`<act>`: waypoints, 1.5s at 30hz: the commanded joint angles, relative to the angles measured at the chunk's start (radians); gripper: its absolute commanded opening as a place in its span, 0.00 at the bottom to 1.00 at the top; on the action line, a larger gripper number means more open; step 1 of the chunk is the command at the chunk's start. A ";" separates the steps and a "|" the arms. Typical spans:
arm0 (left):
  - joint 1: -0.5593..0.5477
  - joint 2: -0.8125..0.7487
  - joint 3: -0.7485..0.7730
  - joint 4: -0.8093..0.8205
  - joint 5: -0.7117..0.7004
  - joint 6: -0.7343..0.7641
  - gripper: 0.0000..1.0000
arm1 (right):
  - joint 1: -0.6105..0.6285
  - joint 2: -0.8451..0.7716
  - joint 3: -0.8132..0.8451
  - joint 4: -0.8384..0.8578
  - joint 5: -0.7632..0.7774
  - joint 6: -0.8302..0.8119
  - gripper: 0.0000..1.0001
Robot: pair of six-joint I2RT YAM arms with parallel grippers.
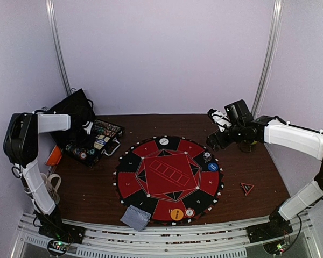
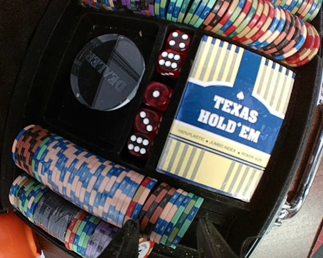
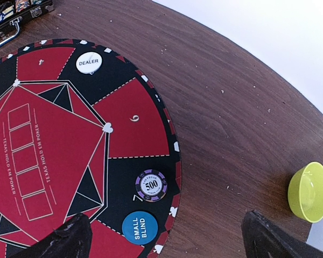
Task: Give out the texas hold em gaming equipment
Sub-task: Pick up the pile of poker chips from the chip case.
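While most of the chips sit packed in rows inside the case at the left of the table, only a few game things lie on the round mat. On the far side of the mat is the white dealer button. On its right side are one purple chip and the blue small blind disc, close together. On the near side are an orange disc with one more chip just beside it. A grey folded cloth lies at the near edge.

The left end effector hangs over the case, right above a chip row. Its fingers are a little apart and I see nothing pinched between them. The card box and the red dice are in the case too.

The right end effector is wide open and holds nothing. It hovers over the right rim of the mat, near the blue disc.

I think the job is at an early part. The buttons look placed, but most seats have no chips and no cards yet.
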 commanded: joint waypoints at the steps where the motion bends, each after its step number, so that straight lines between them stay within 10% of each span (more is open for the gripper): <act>1: -0.021 -0.005 -0.042 0.075 0.073 0.034 0.38 | 0.004 -0.001 0.022 -0.016 0.021 -0.004 1.00; 45: -0.065 -0.007 -0.063 0.037 0.000 0.105 0.49 | 0.005 0.023 0.036 -0.024 -0.007 -0.034 1.00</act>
